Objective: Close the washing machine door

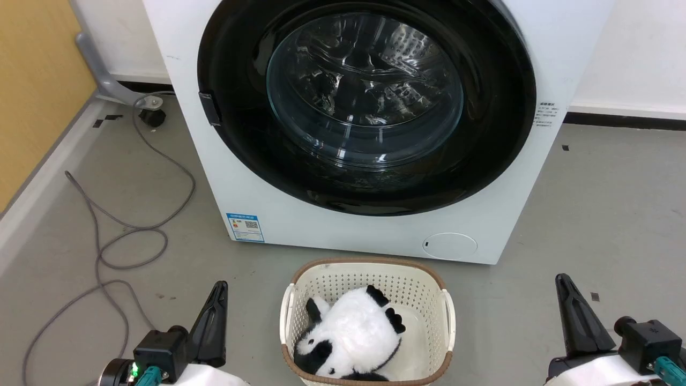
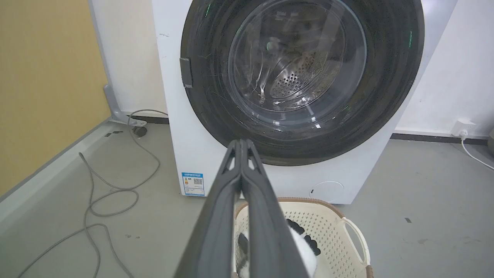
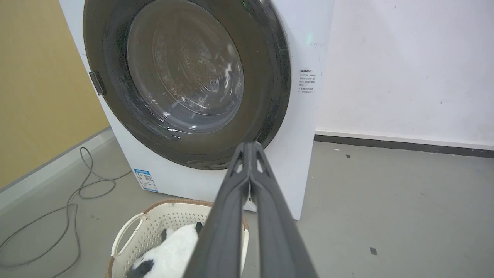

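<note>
While the left gripper point(image 1: 220, 289) and right gripper point(image 1: 561, 281) sit at the lower corners, fingers pressed together, the washing machine door point(image 1: 370, 102) at upper centre looks flush with the washing machine point(image 1: 268, 177); closing seems done, needing at most a latching push.

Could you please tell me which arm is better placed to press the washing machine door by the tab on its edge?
Left, I think. The washing machine door already looks flush; its tab lies nearer the left gripper, while the right gripper is farther across.
</note>
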Robot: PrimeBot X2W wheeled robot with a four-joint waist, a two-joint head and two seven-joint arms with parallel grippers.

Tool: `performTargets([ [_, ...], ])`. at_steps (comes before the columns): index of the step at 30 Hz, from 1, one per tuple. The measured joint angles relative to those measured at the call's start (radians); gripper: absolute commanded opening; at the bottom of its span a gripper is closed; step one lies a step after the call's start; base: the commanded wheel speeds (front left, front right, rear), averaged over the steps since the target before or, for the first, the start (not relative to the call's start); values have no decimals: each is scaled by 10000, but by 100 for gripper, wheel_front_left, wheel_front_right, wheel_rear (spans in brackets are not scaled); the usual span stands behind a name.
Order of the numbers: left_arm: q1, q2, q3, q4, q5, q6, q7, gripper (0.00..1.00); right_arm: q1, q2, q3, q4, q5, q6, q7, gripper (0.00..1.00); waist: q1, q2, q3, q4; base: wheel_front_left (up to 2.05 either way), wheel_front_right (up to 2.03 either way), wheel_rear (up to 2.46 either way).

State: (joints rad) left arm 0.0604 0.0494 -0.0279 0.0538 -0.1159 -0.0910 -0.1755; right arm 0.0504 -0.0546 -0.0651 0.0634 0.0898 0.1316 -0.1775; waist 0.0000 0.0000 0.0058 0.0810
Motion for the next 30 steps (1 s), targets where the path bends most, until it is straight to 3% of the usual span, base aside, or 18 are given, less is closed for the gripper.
performTargets([
  [30,-169,0,82,-186,355,307,596,0,-44,0,211,-173,-261,0,617,0,0,0,-20,-282,0,0,0],
])
